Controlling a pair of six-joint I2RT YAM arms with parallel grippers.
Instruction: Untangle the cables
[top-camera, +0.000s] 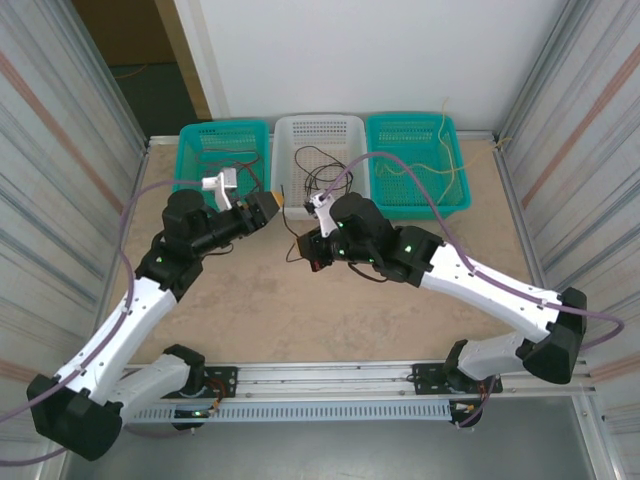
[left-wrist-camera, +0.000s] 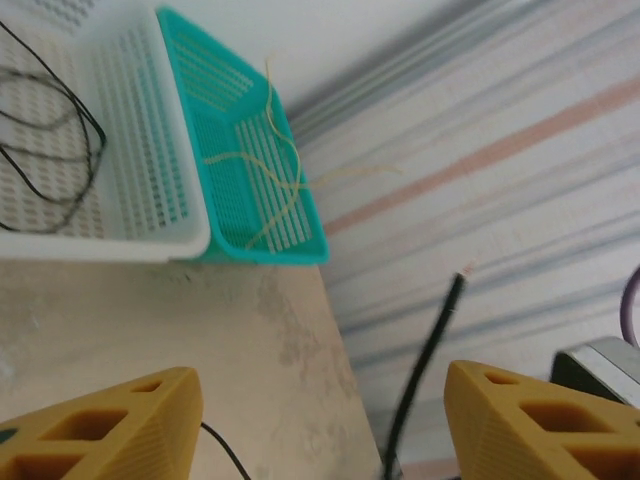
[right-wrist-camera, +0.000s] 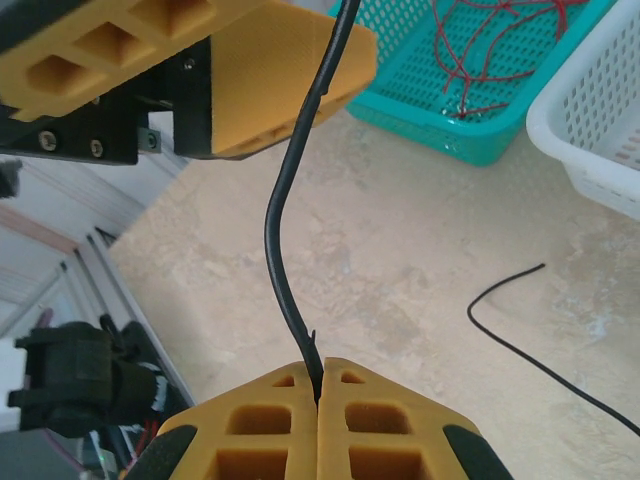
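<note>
My right gripper (right-wrist-camera: 320, 375) is shut on a black cable (right-wrist-camera: 285, 220) that rises from its pads toward my left gripper's yellow finger (right-wrist-camera: 290, 70). In the left wrist view my left gripper (left-wrist-camera: 320, 400) is open, and the same black cable (left-wrist-camera: 430, 350) stands between its fingers, nearer the right one, touching neither. From above, the left gripper (top-camera: 272, 207) and right gripper (top-camera: 306, 250) meet mid-table in front of the baskets. Another black cable (right-wrist-camera: 520, 330) lies loose on the table.
Three baskets line the far edge: a teal one (top-camera: 225, 125) holding red cables (right-wrist-camera: 500, 50), a white one (top-camera: 320, 119) with black cables (left-wrist-camera: 60, 150), and a teal one (top-camera: 410, 117) with yellow cables (left-wrist-camera: 270, 180). Corrugated walls flank the table.
</note>
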